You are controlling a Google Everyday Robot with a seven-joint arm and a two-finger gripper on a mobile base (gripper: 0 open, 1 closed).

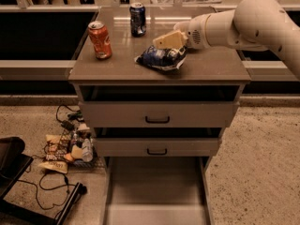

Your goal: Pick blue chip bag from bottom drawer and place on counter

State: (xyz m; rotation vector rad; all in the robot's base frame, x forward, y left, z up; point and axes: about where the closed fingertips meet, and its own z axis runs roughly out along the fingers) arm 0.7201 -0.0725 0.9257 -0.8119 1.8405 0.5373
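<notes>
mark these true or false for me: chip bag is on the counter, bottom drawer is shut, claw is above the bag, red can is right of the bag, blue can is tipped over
1. The blue chip bag lies on the counter. True.
2. The bottom drawer is shut. False: it is pulled out, its tray floor showing.
3. The claw is over the counter, just above the bag. True.
4. The red can stands to the right of the bag. False: in the camera view it stands to the bag's left, near the counter's left edge.
5. The dark blue can is tipped over. False: it stands upright near the back of the counter.
</notes>
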